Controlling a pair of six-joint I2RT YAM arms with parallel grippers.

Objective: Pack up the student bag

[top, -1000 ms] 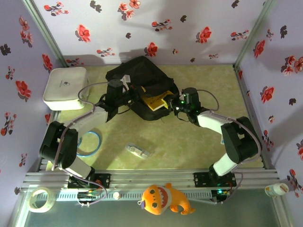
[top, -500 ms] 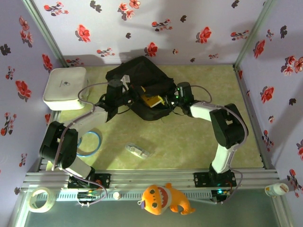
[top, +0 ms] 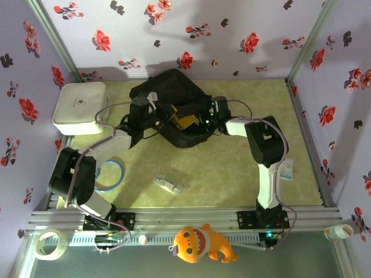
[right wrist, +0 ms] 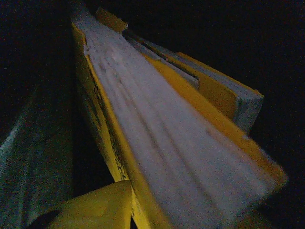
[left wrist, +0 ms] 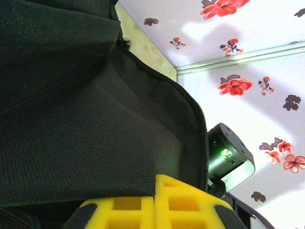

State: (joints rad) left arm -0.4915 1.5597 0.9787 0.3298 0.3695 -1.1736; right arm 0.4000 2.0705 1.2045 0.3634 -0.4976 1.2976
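While I watch from overhead, the student bag [top: 174,87] lies at the middle of the worktop's [top: 243,168] far edge, between both arms. My left fingers [left wrist: 124,210] are pressed together against its black fabric. The right wrist camera, inside the dark bag, shows the white page edges of a yellow book [right wrist: 157,129] beside my right fingers [right wrist: 95,205]. I cannot tell whether they grip it.

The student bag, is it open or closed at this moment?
Open. In the top view the student bag has its mouth spread wide, and a yellow book shows inside the opening.
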